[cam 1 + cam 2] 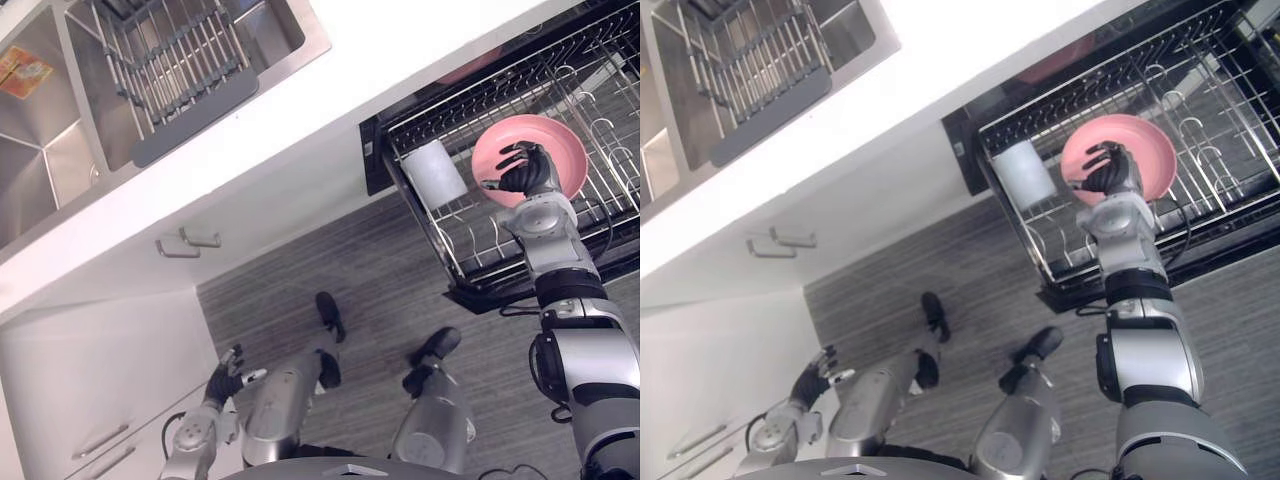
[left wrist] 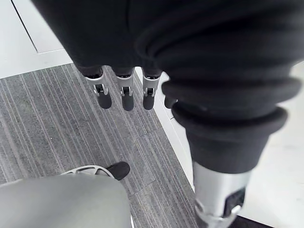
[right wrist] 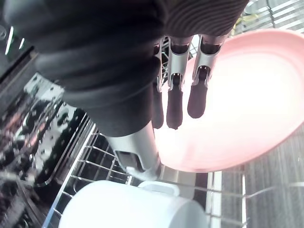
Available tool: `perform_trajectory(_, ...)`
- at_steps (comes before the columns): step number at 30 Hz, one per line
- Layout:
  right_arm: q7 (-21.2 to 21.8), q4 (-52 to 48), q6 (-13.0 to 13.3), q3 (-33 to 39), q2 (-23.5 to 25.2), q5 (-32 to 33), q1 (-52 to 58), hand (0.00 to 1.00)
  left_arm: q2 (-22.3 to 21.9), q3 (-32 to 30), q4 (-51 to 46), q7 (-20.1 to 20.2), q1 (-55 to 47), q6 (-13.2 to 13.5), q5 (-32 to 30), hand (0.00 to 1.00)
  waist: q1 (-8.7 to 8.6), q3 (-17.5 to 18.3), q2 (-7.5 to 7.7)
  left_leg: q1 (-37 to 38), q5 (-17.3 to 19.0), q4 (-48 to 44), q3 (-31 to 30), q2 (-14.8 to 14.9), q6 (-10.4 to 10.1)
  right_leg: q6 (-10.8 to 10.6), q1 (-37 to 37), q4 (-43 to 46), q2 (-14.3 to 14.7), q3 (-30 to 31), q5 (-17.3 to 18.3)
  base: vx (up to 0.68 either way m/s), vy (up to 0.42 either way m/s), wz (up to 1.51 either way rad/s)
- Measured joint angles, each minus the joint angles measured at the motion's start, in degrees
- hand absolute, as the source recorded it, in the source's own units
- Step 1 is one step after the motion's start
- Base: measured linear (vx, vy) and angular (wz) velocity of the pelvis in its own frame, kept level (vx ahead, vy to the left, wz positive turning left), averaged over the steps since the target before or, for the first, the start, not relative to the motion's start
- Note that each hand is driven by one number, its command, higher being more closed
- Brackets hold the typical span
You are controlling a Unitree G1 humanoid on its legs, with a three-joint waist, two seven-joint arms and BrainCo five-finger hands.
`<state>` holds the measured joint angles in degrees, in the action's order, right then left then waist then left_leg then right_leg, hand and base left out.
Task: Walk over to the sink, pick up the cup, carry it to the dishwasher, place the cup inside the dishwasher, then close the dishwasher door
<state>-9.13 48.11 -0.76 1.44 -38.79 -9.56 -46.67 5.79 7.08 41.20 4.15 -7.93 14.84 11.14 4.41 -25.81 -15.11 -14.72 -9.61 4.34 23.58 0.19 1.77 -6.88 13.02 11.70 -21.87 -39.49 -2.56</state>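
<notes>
Right robot hand [image 1: 527, 172] loose-fingered, empty, over pink plate [image 1: 575, 150], white cup [image 1: 435, 172] on its side alongside

Right hand [image 1: 527, 173] partly hides pink plate [image 1: 566, 148]

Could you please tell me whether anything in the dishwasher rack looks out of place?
Nothing stands out. The white cup rests in the pulled-out dishwasher rack beside the pink plate, with no spill or breakage visible. The right hand is open over the plate; the left hand is open, down low.
</notes>
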Motion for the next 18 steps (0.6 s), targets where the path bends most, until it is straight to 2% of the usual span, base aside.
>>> perform_trajectory(2, 1.51, -3.89, 0.02, 3.39, 0.34, 5.94, 1.90, 0.00, -0.16, -0.03, -0.05, 0.00, 0.01, 0.03, 0.00, 0.00, -0.03, 0.00, 0.00, 0.65, 0.15, 0.03, 0.00, -0.46, -0.20, -0.07, -0.30, 0.69, -0.70, 0.33, 0.06, 0.00, 0.000, 0.00)
perform_trajectory(7, 5.10, -18.22, 2.43, 7.75, 4.91, 11.12, 7.74, 0.00, -0.31, -0.34, 0.20, -0.20, 0.03, 0.14, -0.02, 0.00, -1.80, -0.08, 0.12, 2.83, 0.61, 0.09, 0.25, -0.67, -0.80, -0.17, -2.28, 0.58, -0.69, 0.91, -0.01, 0.02, -0.051, -0.02)
perform_trajectory(9, 5.15, -23.74, 3.37, 9.54, 7.17, 12.73, 10.76, 0.00, -0.43, -0.42, 0.76, -0.40, 0.02, 0.30, -0.03, 0.00, -2.61, -0.19, 0.29, 4.01, 0.97, 0.12, 0.40, -0.46, -1.22, -0.20, -3.53, 0.07, -0.30, 0.98, -0.05, 0.04, -0.087, -0.08)
perform_trajectory(11, 4.49, -28.83, 4.26, 13.41, 9.80, 15.79, 14.09, 0.00, -0.45, -0.67, 1.36, -1.08, 0.03, 0.39, -0.08, 0.00, -3.14, -0.37, 0.79, 5.28, 1.34, 0.17, 0.85, 0.10, -0.81, -0.26, -5.02, -1.04, 0.42, 1.11, -0.22, 0.05, -0.121, -0.15)
perform_trajectory(13, 1.78, -31.82, 5.01, 17.35, 12.12, 18.41, 16.81, 0.00, -0.53, -2.03, 2.22, -1.58, 0.02, 0.64, -0.11, 0.00, -3.40, -0.10, 1.97, 6.05, 1.53, 0.45, 1.68, 0.75, -0.85, -0.13, -5.78, -2.02, 1.33, 1.42, -0.40, 0.04, -0.117, -0.19)
perform_trajectory(14, -1.71, -33.18, 5.64, 20.39, 13.74, 18.71, 18.83, 0.00, -0.54, -3.22, 2.51, -2.35, -0.28, 0.65, -0.10, 0.00, -4.17, 0.41, 3.33, 6.40, 1.69, 0.47, 1.94, 1.18, -1.08, -0.15, -6.30, -2.90, 2.14, 1.55, -0.62, 0.07, -0.138, -0.13)
perform_trajectory(16, -5.32, -33.86, 5.71, 23.49, 14.29, 19.70, 21.37, 0.00, -0.65, -3.96, 2.98, -2.74, -0.42, 0.64, -0.11, 0.00, -4.71, 1.02, 4.71, 7.36, 1.83, 0.48, 2.53, 1.49, -1.27, -0.38, -7.07, -3.40, 2.52, 1.82, -0.97, 0.09, -0.147, -0.18)
perform_trajectory(18, -11.18, -33.79, 5.65, 29.77, 15.51, 24.10, 24.58, 0.00, -0.79, -4.84, 3.78, -3.09, -1.02, 0.62, -0.10, 0.00, -5.49, 2.49, 6.79, 9.37, 2.35, 0.48, 3.59, 1.89, -1.79, -0.33, -8.53, -4.30, 3.18, 2.83, -0.93, 0.10, -0.132, -0.28)
